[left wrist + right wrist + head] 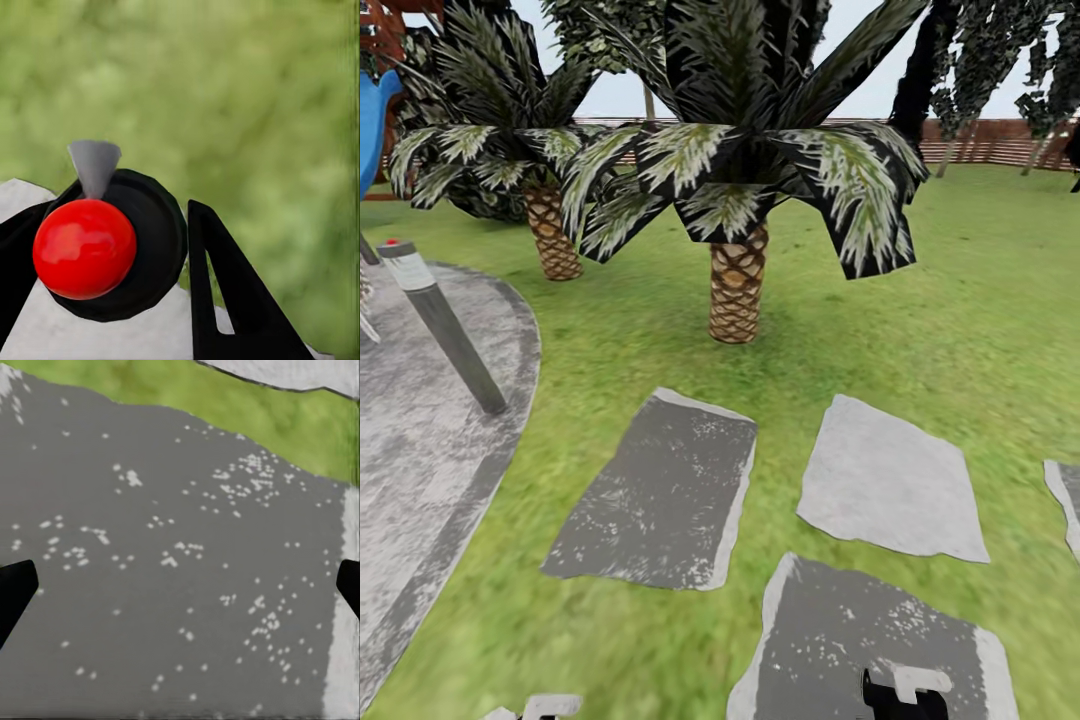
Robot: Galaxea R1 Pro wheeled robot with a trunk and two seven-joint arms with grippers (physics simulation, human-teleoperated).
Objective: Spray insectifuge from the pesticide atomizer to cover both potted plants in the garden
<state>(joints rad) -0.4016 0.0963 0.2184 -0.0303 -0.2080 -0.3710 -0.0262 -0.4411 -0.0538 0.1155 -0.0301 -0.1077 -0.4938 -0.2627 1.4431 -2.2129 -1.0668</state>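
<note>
The pesticide atomizer [84, 247] is seen end-on in the left wrist view: a red ball on a dark round body with a grey nozzle. My left gripper [112, 225] is shut on it, with black fingers [225, 285] on either side and blurred green lawn behind. At the bottom edge of the head view, my right gripper [905, 692] hangs open over a dark stepping stone [880, 640]. In its wrist view the fingertips [15, 585] stand far apart above that stone [165, 570]. The potted plants are out of view.
Two short palms [738, 285] [552, 235] with dark white-streaked fronds stand ahead on the lawn. Flat stepping stones [660, 490] [890, 485] lie in front. A round paved patch [430, 440] at the left holds a leaning grey post [450, 335]. A brown fence [1000, 140] closes the back.
</note>
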